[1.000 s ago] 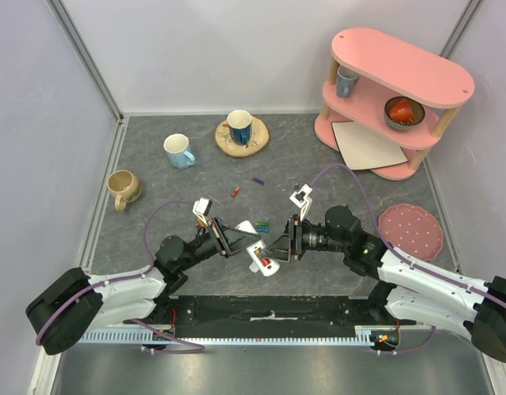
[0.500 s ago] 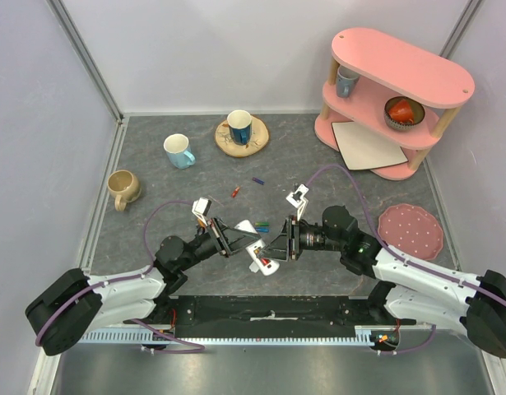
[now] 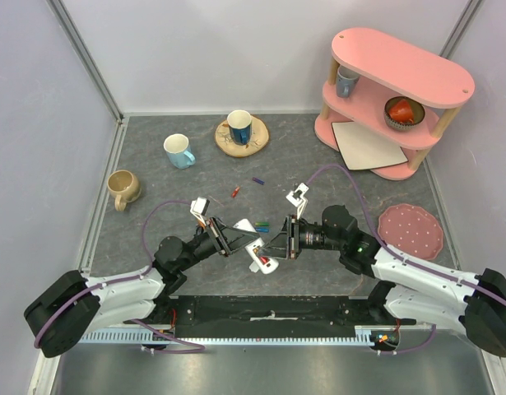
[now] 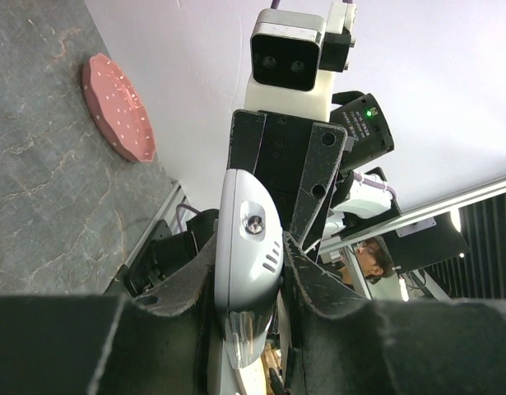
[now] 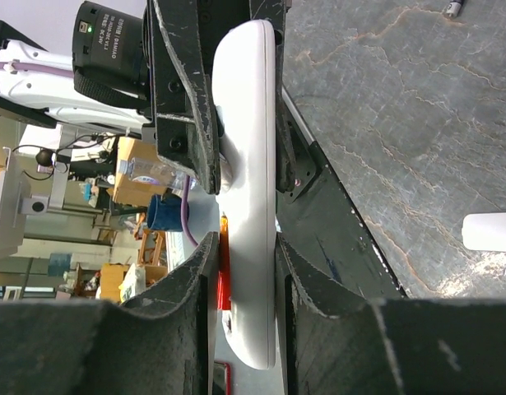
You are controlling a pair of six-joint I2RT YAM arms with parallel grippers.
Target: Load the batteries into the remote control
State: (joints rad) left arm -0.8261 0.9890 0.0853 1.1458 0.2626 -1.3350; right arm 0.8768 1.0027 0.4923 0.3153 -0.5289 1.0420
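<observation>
Remote control [image 5: 246, 123] is held off the tabletop [image 3: 146, 177] at front centre, between both arms. The left end effector [image 4: 248, 271] is clamped across its thickness. The right end effector [image 5: 243, 247] pinches the other end (fingers appear to touch the front and back faces). Judged light, stiff and smooth-shelled, so slippery: grip across the thickness, on the front and back faces. Just beyond lie a green battery and a blue battery [image 3: 262, 227]. Farther out lie a red battery [image 3: 235, 192] and a purple battery [image 3: 257, 180], all likely to roll.
</observation>
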